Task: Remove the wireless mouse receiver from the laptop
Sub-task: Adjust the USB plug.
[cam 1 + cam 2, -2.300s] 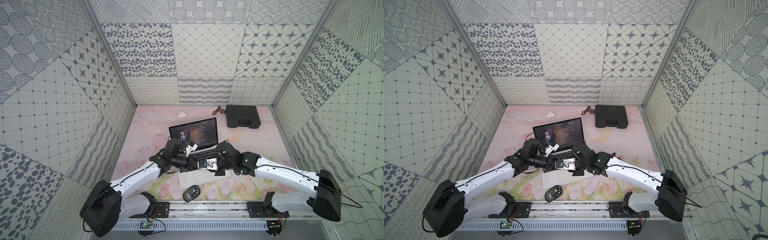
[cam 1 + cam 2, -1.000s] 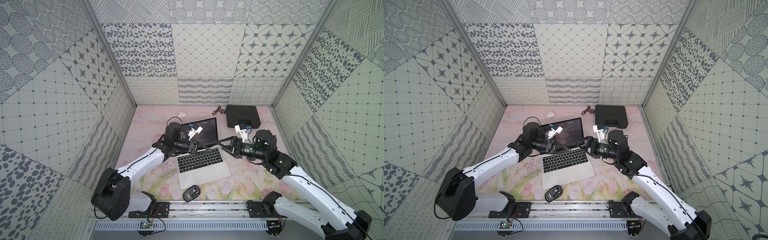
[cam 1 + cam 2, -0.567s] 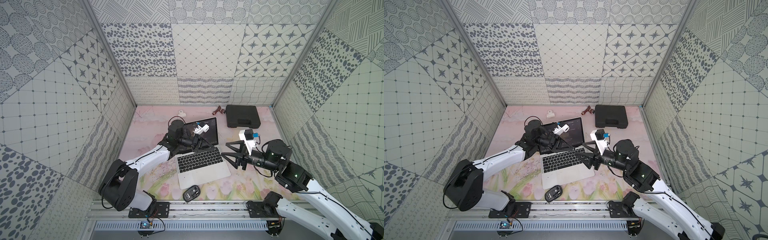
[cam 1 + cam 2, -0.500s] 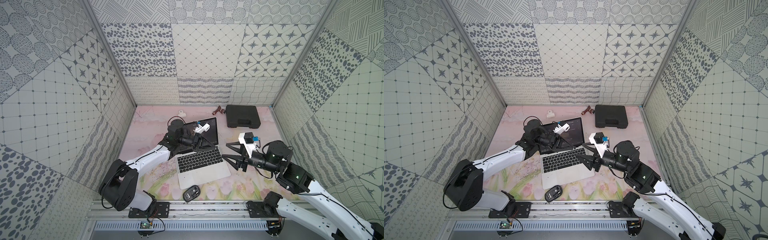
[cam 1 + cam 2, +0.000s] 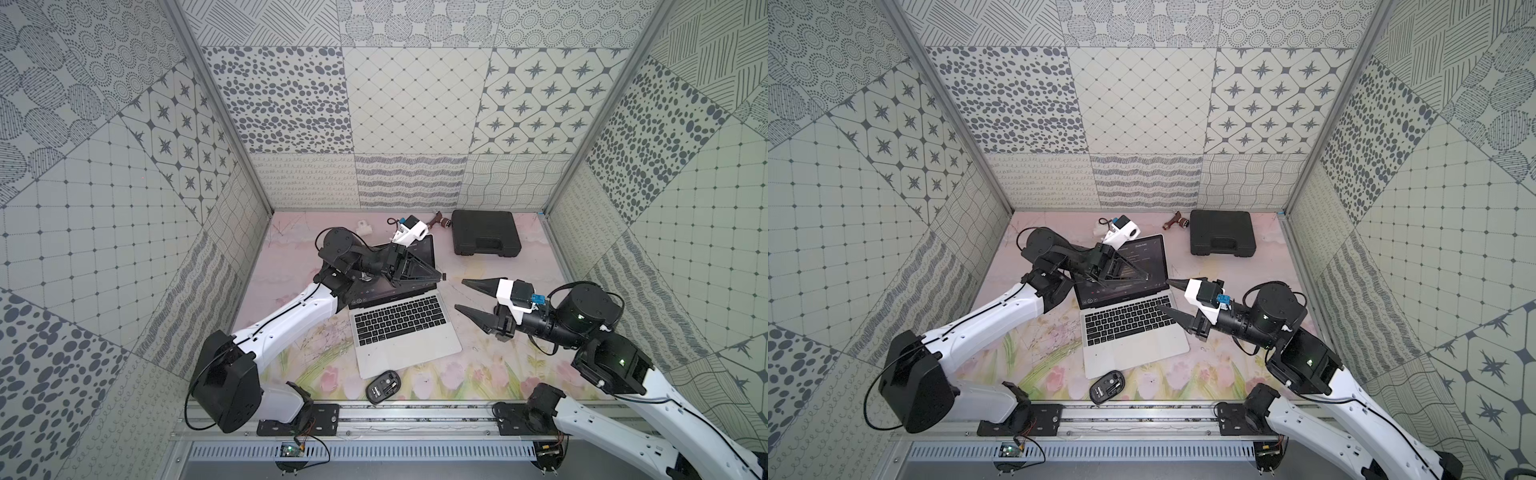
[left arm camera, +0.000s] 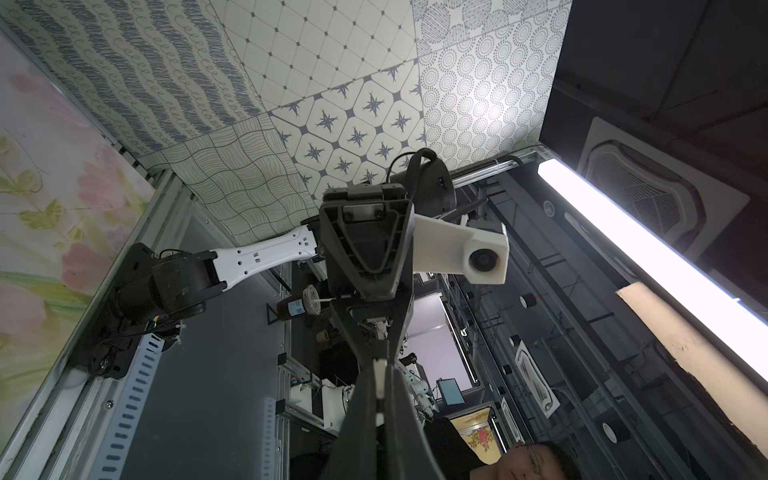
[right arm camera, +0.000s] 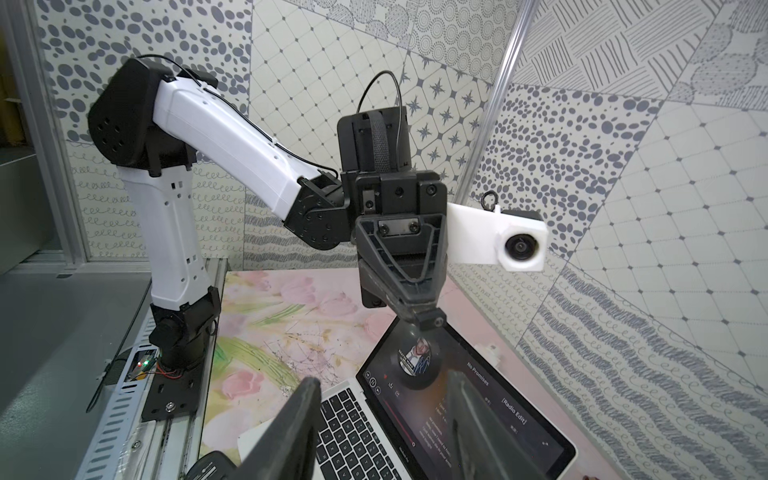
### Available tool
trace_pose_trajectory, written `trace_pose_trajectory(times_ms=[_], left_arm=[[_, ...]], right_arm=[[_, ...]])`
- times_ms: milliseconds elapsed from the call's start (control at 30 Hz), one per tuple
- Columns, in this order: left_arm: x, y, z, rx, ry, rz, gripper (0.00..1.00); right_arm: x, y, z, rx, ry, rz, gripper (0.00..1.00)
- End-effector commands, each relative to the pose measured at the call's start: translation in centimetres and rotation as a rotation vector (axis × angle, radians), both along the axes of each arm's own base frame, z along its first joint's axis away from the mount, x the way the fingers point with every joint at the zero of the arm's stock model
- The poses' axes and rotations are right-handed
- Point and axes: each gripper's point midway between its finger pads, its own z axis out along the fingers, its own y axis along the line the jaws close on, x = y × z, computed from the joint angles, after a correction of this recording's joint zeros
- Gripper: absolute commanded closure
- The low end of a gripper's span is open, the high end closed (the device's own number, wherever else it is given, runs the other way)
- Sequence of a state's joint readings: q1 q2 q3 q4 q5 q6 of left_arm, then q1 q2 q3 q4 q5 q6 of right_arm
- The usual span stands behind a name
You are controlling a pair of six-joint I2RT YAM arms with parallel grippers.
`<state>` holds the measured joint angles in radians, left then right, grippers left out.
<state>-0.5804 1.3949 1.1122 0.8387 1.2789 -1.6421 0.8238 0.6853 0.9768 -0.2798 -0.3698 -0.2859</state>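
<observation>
The silver laptop (image 5: 409, 353) (image 5: 1133, 351) (image 7: 357, 419) lies open mid-table with its dark music-player screen lit. My left gripper (image 5: 439, 276) (image 5: 1146, 277) (image 6: 380, 365) (image 7: 428, 318) hovers in front of the screen, near its right edge. It is shut on the wireless mouse receiver (image 5: 444, 275) (image 7: 433, 322), a tiny black nub at its tip, clear of the laptop. My right gripper (image 5: 460, 294) (image 5: 1163, 294) (image 7: 382, 378) is just right of the laptop, pointing at the left gripper. It is open with nothing between its fingers.
A black oval mouse (image 5: 383, 386) (image 5: 1106, 386) lies turned over in front of the laptop. A black plastic case (image 5: 485, 238) (image 5: 1222, 238) sits at the back right, a small brown object (image 5: 441, 221) beside it. A small white piece (image 5: 364, 226) lies at the back.
My right arm has drawn back to the right of the laptop and its jaws are open. My left gripper has stayed shut and shifted slightly right in front of the screen.
</observation>
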Motion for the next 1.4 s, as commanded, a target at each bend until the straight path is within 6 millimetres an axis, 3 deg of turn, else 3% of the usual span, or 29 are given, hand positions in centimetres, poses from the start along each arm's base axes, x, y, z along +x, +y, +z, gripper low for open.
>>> trace_pose_trajectory(times_ms=[0, 467, 867, 1367], left_arm=[[-2.0, 0.1, 2.1, -0.019, -0.046, -0.034, 1.0], [-3.2, 0.1, 1.5, 0.001, -0.059, -0.071, 1.0], [-3.4, 0.2, 1.2, 0.019, -0.075, -0.082, 1.0], [-3.7, 0.4, 1.3, 0.023, -0.083, -0.081, 1.0]], right_arm=[[-0.2, 0.3, 2.6, 0.016, -0.095, 0.016, 0.48], [1.3, 2.4, 2.6, -0.046, -0.118, 0.033, 0.52], [0.3, 1.5, 4.0, -0.008, -0.133, 0.04, 0.58], [0.1, 2.2, 3.3, -0.026, -0.103, 0.087, 0.71]])
